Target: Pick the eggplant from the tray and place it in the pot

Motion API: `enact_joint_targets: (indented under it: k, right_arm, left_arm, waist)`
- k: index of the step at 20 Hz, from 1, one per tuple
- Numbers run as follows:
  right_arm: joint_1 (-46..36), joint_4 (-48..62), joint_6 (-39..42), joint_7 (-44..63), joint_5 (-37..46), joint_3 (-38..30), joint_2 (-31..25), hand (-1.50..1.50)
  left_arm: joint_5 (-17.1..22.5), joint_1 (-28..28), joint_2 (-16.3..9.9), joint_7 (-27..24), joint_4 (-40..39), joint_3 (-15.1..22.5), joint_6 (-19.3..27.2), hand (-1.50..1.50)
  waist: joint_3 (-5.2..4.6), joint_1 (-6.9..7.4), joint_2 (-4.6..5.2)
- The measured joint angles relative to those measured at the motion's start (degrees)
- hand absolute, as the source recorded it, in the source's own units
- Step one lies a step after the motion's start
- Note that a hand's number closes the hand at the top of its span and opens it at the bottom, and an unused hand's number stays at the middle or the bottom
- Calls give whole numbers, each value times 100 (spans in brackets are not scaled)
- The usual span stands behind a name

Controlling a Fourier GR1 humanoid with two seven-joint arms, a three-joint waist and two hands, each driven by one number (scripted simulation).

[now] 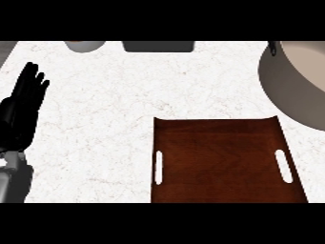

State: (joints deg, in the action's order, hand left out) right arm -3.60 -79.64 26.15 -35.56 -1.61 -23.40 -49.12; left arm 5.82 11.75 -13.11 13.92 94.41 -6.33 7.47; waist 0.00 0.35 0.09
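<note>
A kitchen, by the look of it: a pale, marble-veined worktop [123,105] carries a big grey cooking pot [299,81] at its right edge, a dark wooden serving tray [225,157] with slotted handles at the near edge.

The left hand [25,97] rests at the view's left edge, fingers straight and up. Its grey forearm enters from below.

So the tray [221,157] sits at the near edge of the counter [108,105], right of middle, with the pot [302,86] just behind it to the right, a bowl [85,45] and a box-shaped container [158,46] along the far edge, and the left hand [20,112] resting at far left.
</note>
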Motion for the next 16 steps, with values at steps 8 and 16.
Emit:
enact_joint_targets:
  k: [8, 16]
  right_arm:
    - [-1589, 2057, -52, -149, 522, 518, 92, 150]
    - [-2415, 3126, -2099, -792, 1936, 823, 251, 150]
  left_arm:
    - [-102, -29, 140, -98, -15, 94, -3, 0]
    - [-174, 174, 234, -120, -156, 190, 21, 0]
  waist:
    - [4, 99, 24]
    - [-1, 222, 63]
